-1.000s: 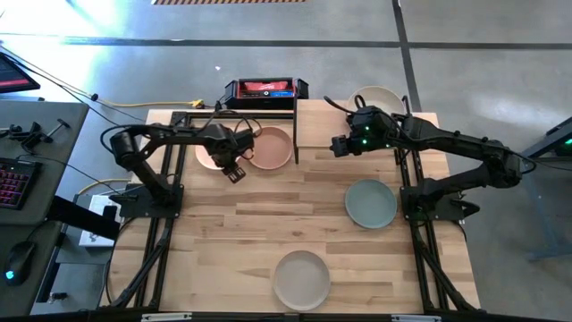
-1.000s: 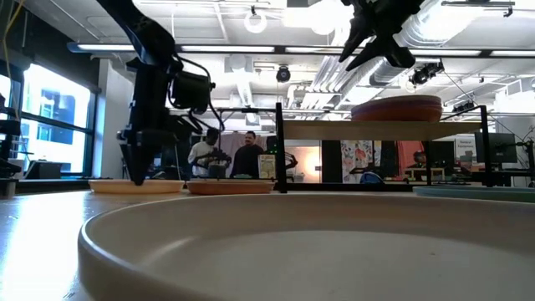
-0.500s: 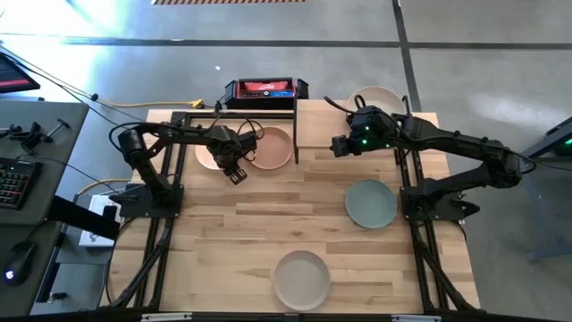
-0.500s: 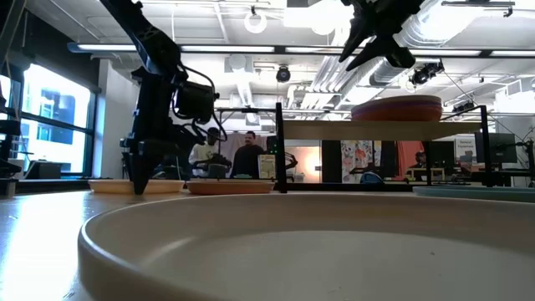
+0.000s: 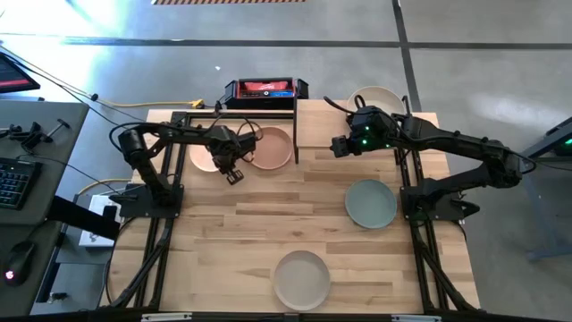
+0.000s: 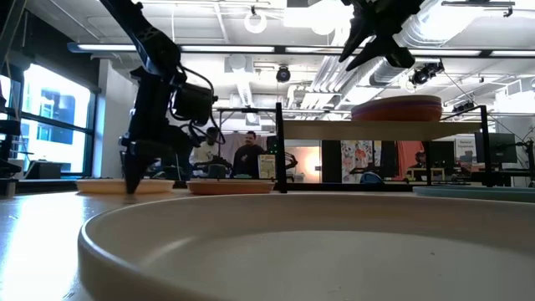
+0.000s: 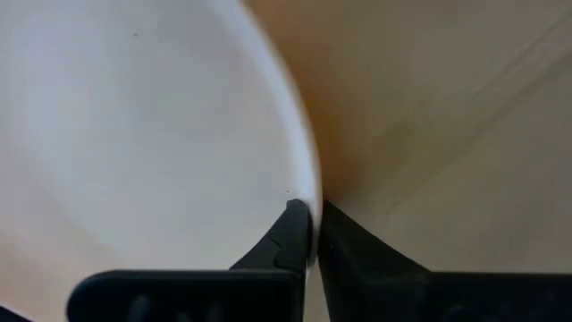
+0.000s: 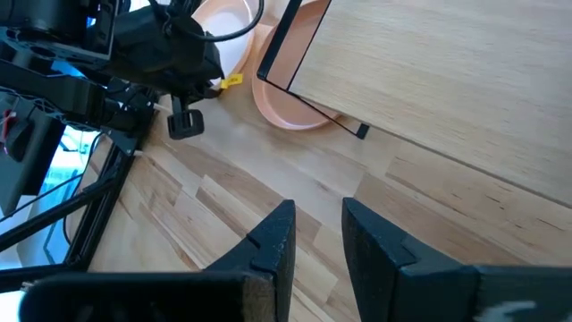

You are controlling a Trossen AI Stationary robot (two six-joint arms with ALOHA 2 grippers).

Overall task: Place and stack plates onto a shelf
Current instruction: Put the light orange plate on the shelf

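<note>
A cream plate lies on the table at the far left, beside a peach plate that sits partly under the shelf. My left gripper stands over the cream plate's right edge, shut on its rim. My right gripper hangs open and empty high above the shelf, as the low view shows. A stack of two plates rests on the shelf top. A sage green plate and an off-white plate lie flat on the table. My left gripper pinches the cream plate's rim on its right side, one finger inside the plate and the other outside. The fingers come from above, pointing down. The plate lies about level, low at the tabletop.
A black-and-red box stands at the table's far edge behind the plates. The shelf's thin black legs rise next to the peach plate. The off-white plate fills the low view's foreground. Bare wood lies at the table's middle.
My left gripper has gone down onto the cream plate's right edge and shut on its rim. The plate has slid a little toward the table's left edge.
</note>
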